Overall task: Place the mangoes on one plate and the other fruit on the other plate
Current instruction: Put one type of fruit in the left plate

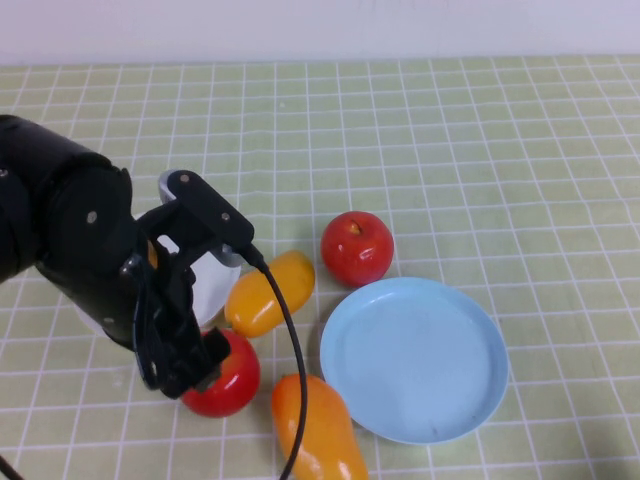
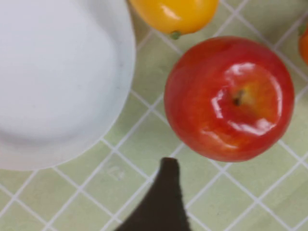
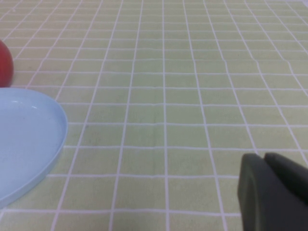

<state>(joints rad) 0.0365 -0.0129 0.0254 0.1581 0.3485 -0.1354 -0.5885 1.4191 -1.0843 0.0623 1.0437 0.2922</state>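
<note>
1. Fingers of the left gripper [image 1: 195, 365] look spread over the near apple [image 1: 222, 375], not closed on it; the left wrist view shows one dark fingertip [image 2: 161, 202] just beside that apple, with checked cloth between them. The right gripper [image 3: 274, 192] hangs low over bare cloth well to the robot's right of the blue plate [image 1: 414, 360], its fingers pressed together and holding nothing.

2. Taking the blue plate as landmark: the near apple lies on the cloth to the plate's left, beyond the near mango [image 1: 318, 425], which lies just beside the plate's near-left rim. The far mango [image 1: 268, 292] lies left of the plate, a little farther back. The far apple [image 1: 357, 247] sits just beyond the plate's far-left rim. The white plate [image 1: 205, 285] is farther left, mostly hidden under the left arm.

3. Handling, as a judgement: the apples look glossy, hard and round, so they may slip or roll. A grip across the widest middle, fingers either side of the stem [image 2: 237, 97], seems safest. The mangoes are longer and equally shiny; taking them across the short width near the middle should hold best.

4. Containers: the blue plate is empty. The visible part of the white plate in the left wrist view [image 2: 57, 77] is bare too. All four fruits lie on the cloth.
</note>
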